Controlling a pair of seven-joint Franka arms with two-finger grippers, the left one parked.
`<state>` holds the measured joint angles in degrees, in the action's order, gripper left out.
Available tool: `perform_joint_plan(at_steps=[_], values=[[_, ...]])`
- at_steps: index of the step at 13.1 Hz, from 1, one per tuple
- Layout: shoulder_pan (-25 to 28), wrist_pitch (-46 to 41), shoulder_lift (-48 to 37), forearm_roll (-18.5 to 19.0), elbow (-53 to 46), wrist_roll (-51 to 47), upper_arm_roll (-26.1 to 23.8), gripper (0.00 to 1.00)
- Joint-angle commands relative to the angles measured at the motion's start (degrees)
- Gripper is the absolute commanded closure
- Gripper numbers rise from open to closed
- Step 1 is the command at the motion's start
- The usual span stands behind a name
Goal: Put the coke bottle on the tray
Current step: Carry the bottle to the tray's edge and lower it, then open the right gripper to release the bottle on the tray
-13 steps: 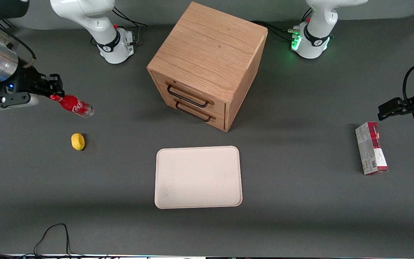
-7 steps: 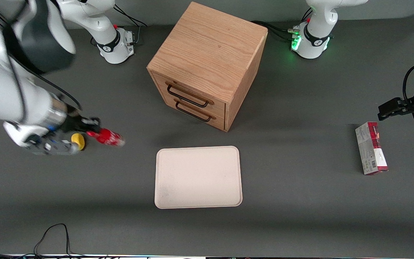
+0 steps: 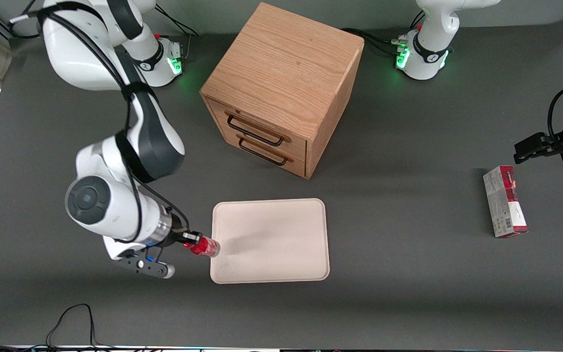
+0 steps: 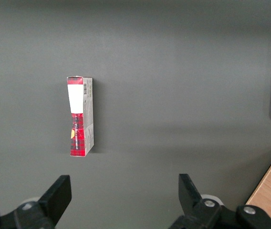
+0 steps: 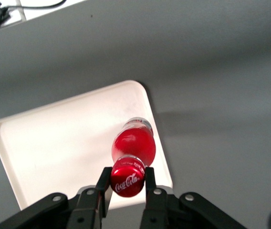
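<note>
Gripper (image 3: pixel 194 240) of mine clamped on the red cap of the coke bottle (image 3: pixel 204 247), one finger (image 5: pixel 102 187) on each side of it. Bottle hangs from my grip, held up off the table, its clear base over the rim of the tray (image 3: pixel 281 234) at the edge toward my end of the table. Wrist view: bottle (image 5: pixel 132 149) above the cream tray (image 5: pixel 59 152), near one rounded corner. Wooden cabinet (image 3: pixel 281 88) stands farther from the front camera than the tray. Red-and-white carton (image 3: pixel 504 201) lies toward the parked arm's end.
</note>
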<state>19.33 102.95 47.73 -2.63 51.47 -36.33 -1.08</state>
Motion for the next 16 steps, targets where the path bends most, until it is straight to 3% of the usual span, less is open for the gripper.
perform_joint_plan(at_steps=[1, 10, 12, 16], values=[[1.5, 3.5, 4.3, 3.2, -4.0, -5.0, -0.1, 1.0], [1.9, 6.2, 6.3, 3.2, -3.7, -6.6, -0.3, 1.0], [1.9, 6.3, 6.3, 3.3, -3.7, -6.7, -0.2, 0.02], [1.9, 5.7, 6.1, 3.3, -3.7, -6.6, -0.1, 0.0]])
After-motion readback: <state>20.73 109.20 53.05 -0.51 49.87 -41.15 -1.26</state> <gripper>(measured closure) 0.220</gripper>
